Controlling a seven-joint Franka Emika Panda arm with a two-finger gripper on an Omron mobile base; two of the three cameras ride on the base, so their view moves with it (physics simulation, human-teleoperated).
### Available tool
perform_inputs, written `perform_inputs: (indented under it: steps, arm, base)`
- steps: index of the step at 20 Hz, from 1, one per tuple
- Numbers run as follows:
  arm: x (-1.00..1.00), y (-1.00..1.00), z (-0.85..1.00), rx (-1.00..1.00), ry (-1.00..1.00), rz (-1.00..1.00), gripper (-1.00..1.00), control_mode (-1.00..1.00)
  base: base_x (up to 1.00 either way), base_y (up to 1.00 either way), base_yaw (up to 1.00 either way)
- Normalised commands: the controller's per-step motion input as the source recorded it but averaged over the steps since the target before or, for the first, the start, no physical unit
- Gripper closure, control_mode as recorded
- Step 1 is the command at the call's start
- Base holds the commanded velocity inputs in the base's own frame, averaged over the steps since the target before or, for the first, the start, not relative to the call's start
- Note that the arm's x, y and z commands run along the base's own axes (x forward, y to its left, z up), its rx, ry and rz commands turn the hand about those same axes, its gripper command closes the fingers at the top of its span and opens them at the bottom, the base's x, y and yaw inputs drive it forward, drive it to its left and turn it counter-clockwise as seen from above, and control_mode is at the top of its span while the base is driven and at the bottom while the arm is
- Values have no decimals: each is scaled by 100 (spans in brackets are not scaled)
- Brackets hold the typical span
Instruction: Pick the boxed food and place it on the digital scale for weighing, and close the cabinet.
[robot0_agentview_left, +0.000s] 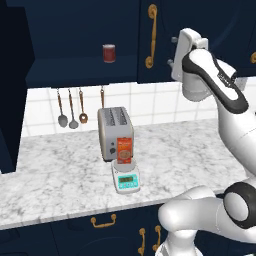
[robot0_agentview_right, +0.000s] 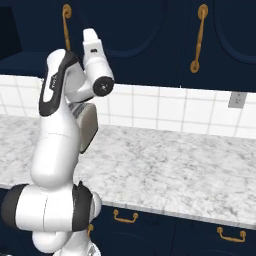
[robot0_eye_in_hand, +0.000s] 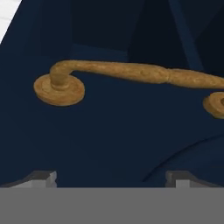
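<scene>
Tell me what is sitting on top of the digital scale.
The boxed food stands upright on the digital scale, at the back of its weighing plate. The green display in front stays visible.

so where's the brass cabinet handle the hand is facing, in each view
left base view: brass handle at top centre, just left of the raised wrist.
right base view: likely the handle at top left, above the arm.
hand view: it runs across the upper half.
Shared landmark: the navy cabinet door.
</scene>
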Motion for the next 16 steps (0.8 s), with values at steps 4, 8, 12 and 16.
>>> perform_inputs:
  steps: [4, 8, 12, 16]
  arm:
    - [-100, -52, 57, 12, 0, -4, -100, -100]
    - [-100, -38, 33, 12, 0, -3, -100, -100]
    - [-100, -7, 23, 13, -1, 0, -100, -100]
    - [-100, 0, 24, 11, -6, 0, -100, -100]
  base:
    - [0, 0, 0]
    - [0, 0, 0]
    - [0, 0, 0]
    - [0, 0, 0]
